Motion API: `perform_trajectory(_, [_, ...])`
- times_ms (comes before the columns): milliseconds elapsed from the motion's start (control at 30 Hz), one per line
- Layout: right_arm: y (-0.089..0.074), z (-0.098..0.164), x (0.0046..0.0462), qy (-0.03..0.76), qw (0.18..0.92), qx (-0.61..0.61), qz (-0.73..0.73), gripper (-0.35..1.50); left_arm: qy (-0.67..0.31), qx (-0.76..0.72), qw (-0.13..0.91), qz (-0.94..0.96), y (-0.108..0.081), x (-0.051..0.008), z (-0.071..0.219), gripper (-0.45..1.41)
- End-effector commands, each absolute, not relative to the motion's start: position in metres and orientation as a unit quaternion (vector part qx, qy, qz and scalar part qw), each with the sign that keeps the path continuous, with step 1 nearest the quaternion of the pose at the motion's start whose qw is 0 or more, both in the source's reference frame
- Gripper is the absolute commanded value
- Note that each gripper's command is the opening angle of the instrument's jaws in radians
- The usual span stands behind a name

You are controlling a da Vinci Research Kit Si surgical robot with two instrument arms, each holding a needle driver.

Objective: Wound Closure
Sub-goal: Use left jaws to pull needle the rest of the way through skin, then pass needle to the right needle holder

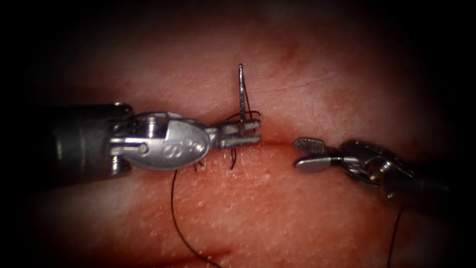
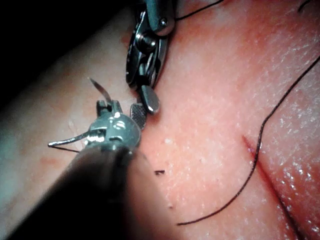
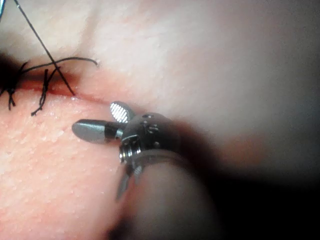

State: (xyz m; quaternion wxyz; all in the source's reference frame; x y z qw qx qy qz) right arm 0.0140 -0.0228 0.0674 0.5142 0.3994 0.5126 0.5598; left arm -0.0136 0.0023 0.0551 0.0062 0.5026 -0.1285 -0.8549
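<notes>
Endoscope view: needle (image 1: 241, 94) upright, lengthwise vertical.

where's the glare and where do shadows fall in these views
Endoscope view: glare on the left arm's steel pincer, shut mid-curve on the curved steel needle, which looks clear of the pink pork tissue; darkness rings the lit centre. Left wrist view: the arm's shaft sits unlit before the tissue. Right wrist view: a glint on the ridged pad of the right arm's open, empty pincer.
</notes>
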Motion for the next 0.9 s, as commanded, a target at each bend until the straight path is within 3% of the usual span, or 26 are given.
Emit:
perform_trajectory(33, [-0.0230, 0.0675, 0.0148, 0.513, 0.515, 0.399, 0.559, 0.34, -0.135, 0.502, 0.008, -0.854, 0.0031, -0.0140, 0.0552, -0.45])
perform_trajectory(333, [-0.0236, 0.0677, 0.0147, 0.524, 0.526, 0.384, 0.549, 0.37, -0.172, 0.507, 0.016, -0.845, 0.0085, -0.0137, 0.0527, -0.45])
perform_trajectory(600, [-0.0233, 0.0674, 0.0147, 0.532, 0.539, 0.368, 0.539, 0.73, -0.185, 0.512, 0.020, -0.839, 0.0074, -0.0139, 0.0532, -0.45])
perform_trajectory(700, [-0.0227, 0.0669, 0.0147, 0.530, 0.538, 0.369, 0.542, 1.06, -0.193, 0.516, 0.029, -0.834, 0.0054, -0.0144, 0.0540, -0.45])
perform_trajectory(900, [-0.0205, 0.0659, 0.0150, 0.502, 0.501, 0.408, 0.575, 1.23, -0.213, 0.521, 0.047, -0.825, 0.0010, -0.0154, 0.0576, -0.45])
